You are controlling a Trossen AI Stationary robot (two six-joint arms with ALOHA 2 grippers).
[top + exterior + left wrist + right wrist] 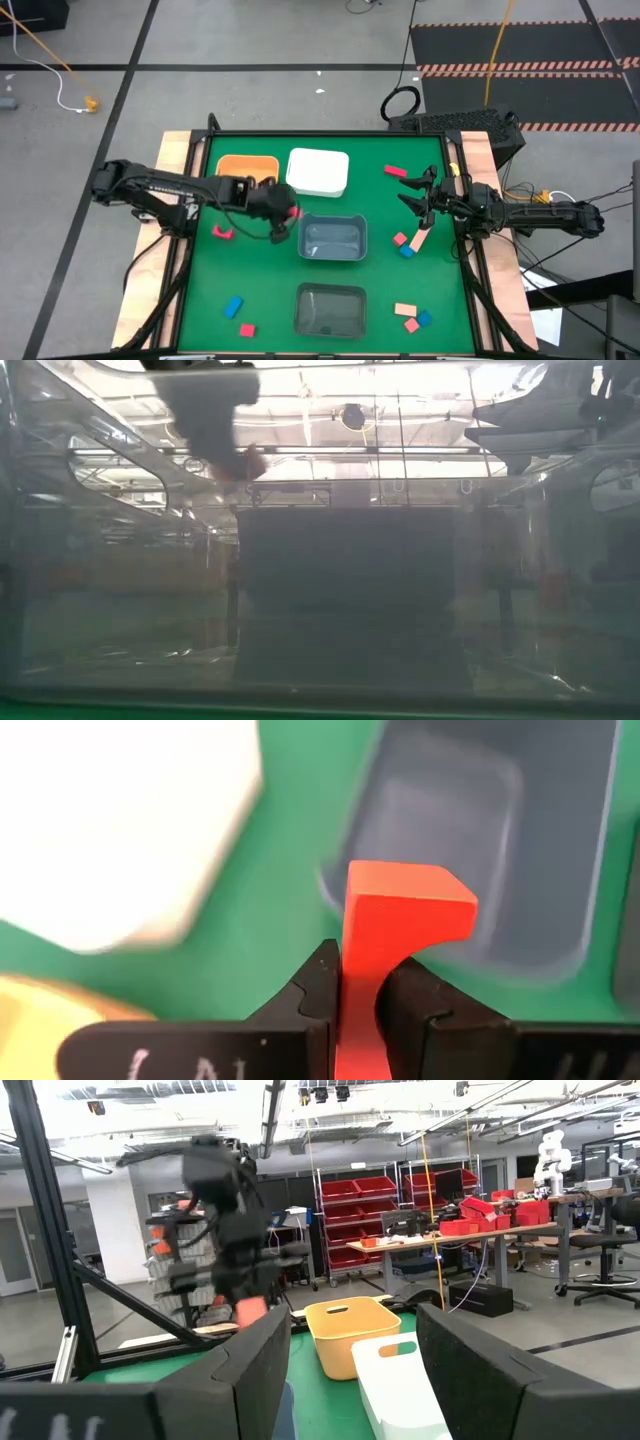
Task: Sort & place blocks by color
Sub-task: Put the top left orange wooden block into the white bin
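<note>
My left gripper point(286, 213) hangs above the green mat between the white bin point(318, 172) and the near grey bin point(332, 238), shut on a red block point(405, 905). The low view shows that block point(250, 461) high off the table. My right gripper point(413, 190) is open and raised near the right edge, over bare mat. Other blocks lie flat on the mat: a red one point(395, 171), a red one point(223, 232), a salmon and blue group point(410, 243), a blue one point(233, 306), a red one point(247, 329), and a tan, salmon and blue group point(412, 317). My left gripper pinches the red block by its narrow lower part point(358, 970) between the two fingers point(318, 988). The wider upper end point(410, 905) sticks out past the fingertips. The block is lifted clear of the mat.
An orange bin point(247, 168) stands at the far left beside the white one. A second grey bin point(332, 308) sits at the near edge. Wooden side rails point(176, 150) border the green mat point(385, 215). Open mat lies between the bins and the right-hand blocks.
</note>
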